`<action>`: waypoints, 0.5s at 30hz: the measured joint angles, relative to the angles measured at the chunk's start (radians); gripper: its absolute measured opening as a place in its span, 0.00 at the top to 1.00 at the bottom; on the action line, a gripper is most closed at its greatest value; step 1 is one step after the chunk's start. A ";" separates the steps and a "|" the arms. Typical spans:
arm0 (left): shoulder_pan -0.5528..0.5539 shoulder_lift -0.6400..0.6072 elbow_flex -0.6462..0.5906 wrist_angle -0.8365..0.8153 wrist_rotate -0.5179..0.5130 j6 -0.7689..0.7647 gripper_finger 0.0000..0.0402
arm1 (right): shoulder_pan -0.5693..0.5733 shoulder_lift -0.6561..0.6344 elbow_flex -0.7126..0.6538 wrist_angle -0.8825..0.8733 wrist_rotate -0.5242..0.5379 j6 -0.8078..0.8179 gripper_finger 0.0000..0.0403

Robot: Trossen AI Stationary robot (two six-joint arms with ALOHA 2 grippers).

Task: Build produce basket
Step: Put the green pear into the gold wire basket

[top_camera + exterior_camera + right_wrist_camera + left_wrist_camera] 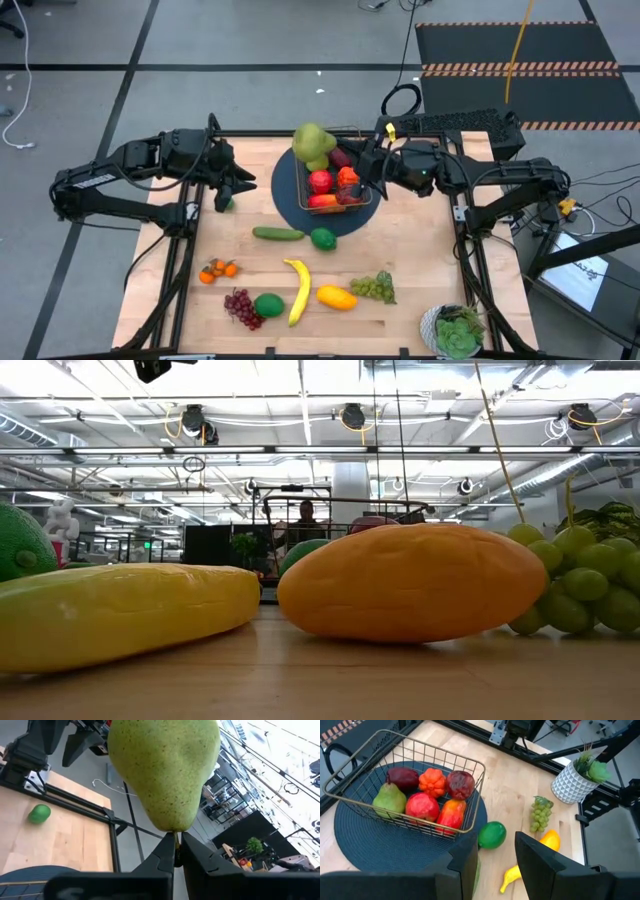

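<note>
Two end effectors: our right end effector [176, 851] pinches the pear [164, 770] by its stem above the basket [335, 180]; our left end effector [495, 862] gapes empty.

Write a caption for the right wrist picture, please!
Right gripper fingers pinch a big green pear by its stem.

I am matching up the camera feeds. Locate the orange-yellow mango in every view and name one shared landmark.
High view: mango near the table's front edge, right of the banana.
Low view: centre, filling the foreground.
Left wrist view: partly hidden behind an end effector finger.
Right wrist view: not in it.
Landmark: the green grapes beside the mango in all three.
</note>
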 joint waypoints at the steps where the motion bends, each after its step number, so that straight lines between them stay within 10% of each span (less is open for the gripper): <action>1: 0.000 0.000 0.000 0.000 0.000 0.001 0.67 | 0.000 0.000 0.000 0.000 0.000 0.000 0.98; 15: 0.000 0.000 0.000 -0.001 -0.002 0.000 0.67 | 0.008 0.000 0.000 0.000 0.000 0.139 0.98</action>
